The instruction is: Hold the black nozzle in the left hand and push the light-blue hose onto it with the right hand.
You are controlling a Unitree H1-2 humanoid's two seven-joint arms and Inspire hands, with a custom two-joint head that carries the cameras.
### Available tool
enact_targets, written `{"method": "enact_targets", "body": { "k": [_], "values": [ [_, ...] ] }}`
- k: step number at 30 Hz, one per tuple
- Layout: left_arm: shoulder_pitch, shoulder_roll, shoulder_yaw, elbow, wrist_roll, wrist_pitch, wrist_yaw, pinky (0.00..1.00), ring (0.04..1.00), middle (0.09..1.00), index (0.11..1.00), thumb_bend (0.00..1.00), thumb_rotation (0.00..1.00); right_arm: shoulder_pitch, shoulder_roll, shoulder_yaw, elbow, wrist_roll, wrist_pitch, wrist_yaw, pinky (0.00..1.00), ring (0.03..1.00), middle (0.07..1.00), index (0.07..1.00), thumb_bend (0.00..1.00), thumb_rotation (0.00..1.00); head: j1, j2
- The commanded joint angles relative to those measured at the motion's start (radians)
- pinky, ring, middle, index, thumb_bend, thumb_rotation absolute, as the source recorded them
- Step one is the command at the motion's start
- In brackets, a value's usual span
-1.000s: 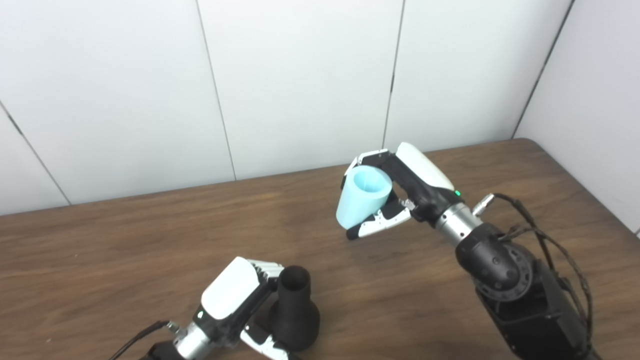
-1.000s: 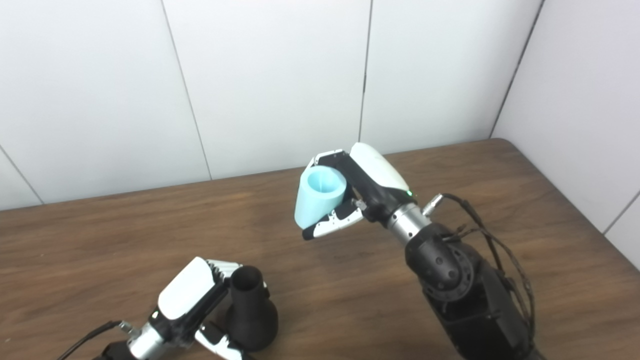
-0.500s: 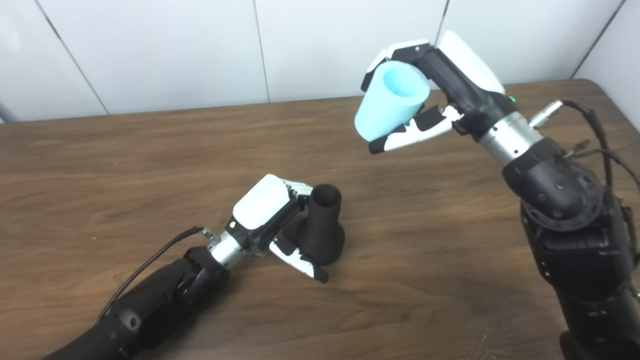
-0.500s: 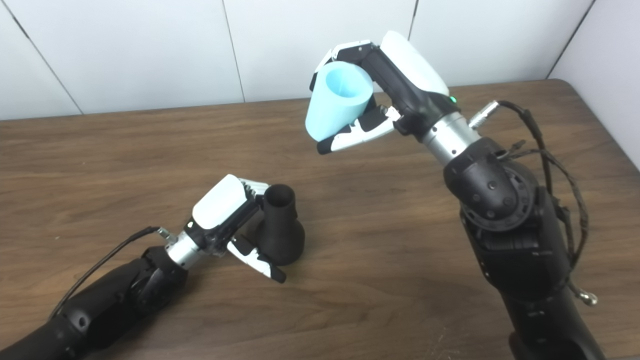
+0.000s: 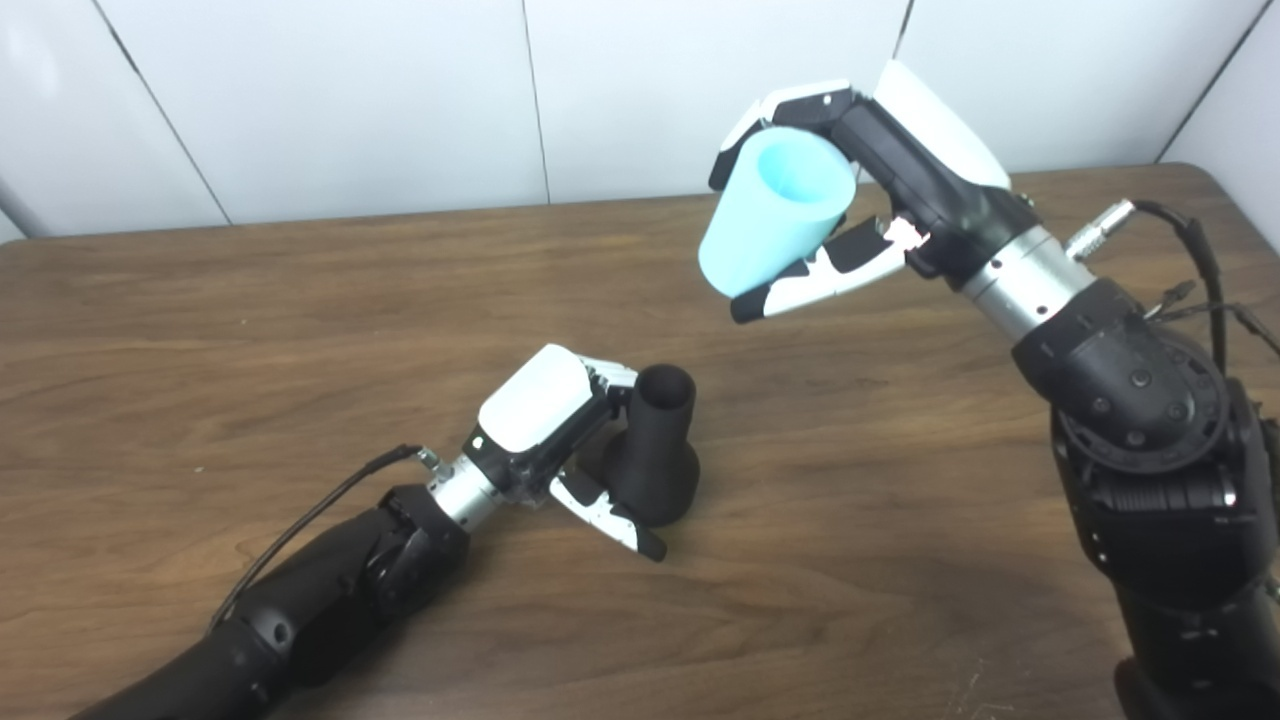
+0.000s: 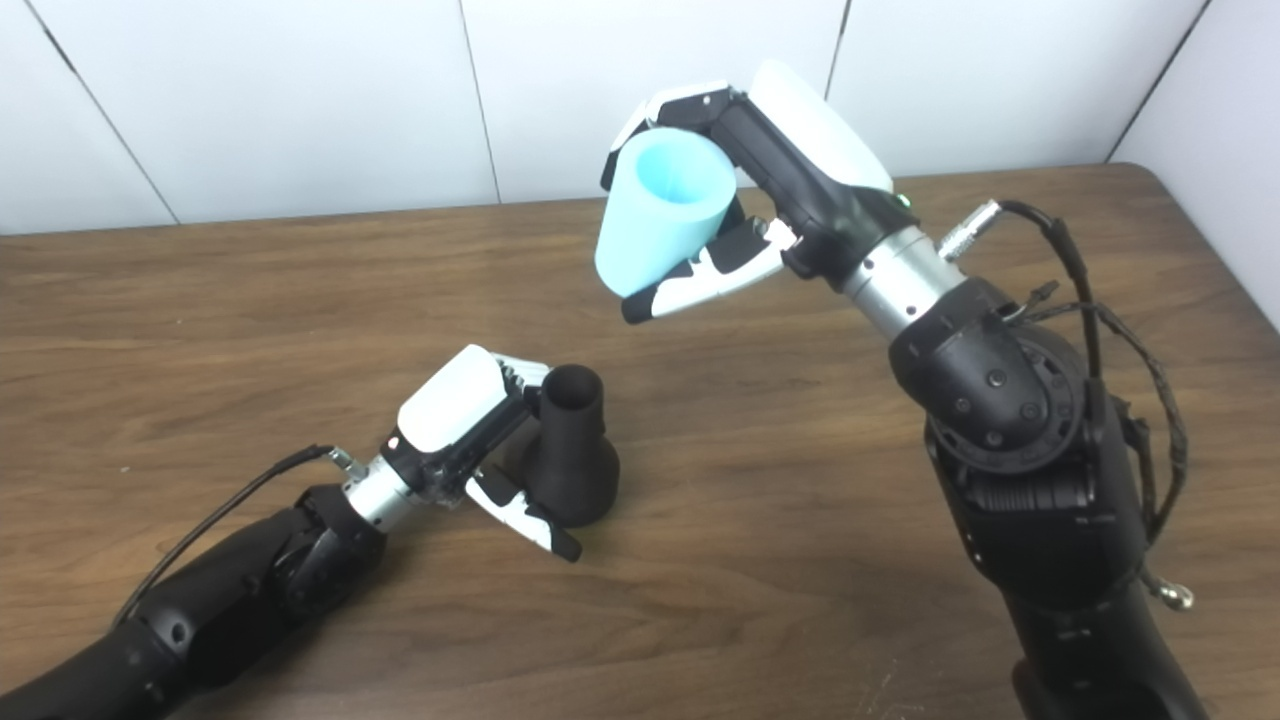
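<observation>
Now gripping the nozzle (image 5: 652, 450) with the left hand (image 5: 560, 435), fingers curling round the narrow neck from the far side, thumb stretching across the front of the flared base. Standing upright on the table (image 5: 300, 300), wide end down, open mouth facing up, slightly left of the middle. Resting low, forearm lying close to the wood and coming in from the lower left corner, a thin black cable trailing beside the wrist.

Holding the hose (image 5: 775, 210) in the right hand (image 5: 870, 200), well above the table and up to the right of the nozzle, the two parts well apart. Showing as a short pale-blue tapered sleeve, tilted, wider open end pointing up and toward the cameras, narrower end pointing down and to the left. Wrapping round it with fingers over the top rim and thumb pressing along the lower side. Reaching in from the lower right, the bulky black forearm rising steeply, loose cables hanging off its outer side.

Backing onto white wall panels (image 5: 350, 90) behind the far edge of the table.
</observation>
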Motion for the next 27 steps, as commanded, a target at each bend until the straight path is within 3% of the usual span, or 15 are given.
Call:
{"method": "enact_targets", "body": {
  "k": [1, 6, 12, 16, 20, 22, 27],
  "values": [
    [0.146, -0.076, -0.075, 0.117, -0.007, -0.018, 0.028, 0.39, 0.499, 0.488, 0.486, 0.52, 0.0, -0.035, -0.008, -0.008, -0.045, 0.007, -0.025, -0.014, 0.12, 0.188, 0.444, 0.529, 0.52, 0.0, -0.005, -0.001],
    [0.146, -0.076, -0.08, 0.116, -0.007, -0.018, 0.042, 0.39, 0.495, 0.488, 0.484, 0.52, 0.0, -0.015, -0.006, -0.003, -0.038, 0.028, -0.066, -0.022, 0.15, 0.225, 0.459, 0.516, 0.52, 0.0, -0.005, -0.001],
    [0.149, -0.074, -0.078, 0.115, -0.004, -0.018, 0.042, 0.39, 0.495, 0.488, 0.484, 0.52, 0.0, 0.004, 0.004, 0.012, -0.035, 0.026, -0.071, -0.019, 0.1, 0.17, 0.421, 0.533, 0.51, 0.0, -0.001, 0.0],
    [0.149, -0.074, -0.079, 0.114, -0.004, -0.018, 0.042, 0.39, 0.496, 0.487, 0.486, 0.52, 0.0, 0.018, 0.006, 0.02, -0.035, 0.026, -0.076, -0.019, 0.15, 0.232, 0.45, 0.522, 0.52, 0.0, 0.0, 0.002],
    [0.149, -0.072, -0.078, 0.11, -0.005, -0.018, 0.035, 0.39, 0.496, 0.486, 0.486, 0.52, 0.0, 0.029, 0.013, 0.033, -0.032, 0.018, -0.078, -0.024, 0.12, 0.183, 0.428, 0.531, 0.52, 0.0, 0.002, 0.0],
    [0.15, -0.071, -0.079, 0.108, -0.006, -0.018, 0.035, 0.39, 0.498, 0.487, 0.486, 0.52, 0.0, 0.038, 0.025, 0.048, -0.029, 0.003, -0.074, -0.026, 0.09, 0.148, 0.461, 0.495, 0.52, 0.0, 0.007, 0.0],
    [0.158, -0.069, -0.07, 0.093, -0.002, -0.018, 0.025, 0.39, 0.499, 0.489, 0.483, 0.52, 0.0, 0.048, 0.05, 0.071, -0.018, -0.017, -0.08, -0.028, 0.08, 0.142, 0.471, 0.483, 0.53, 0.0, 0.015, 0.004]
  ]
}}
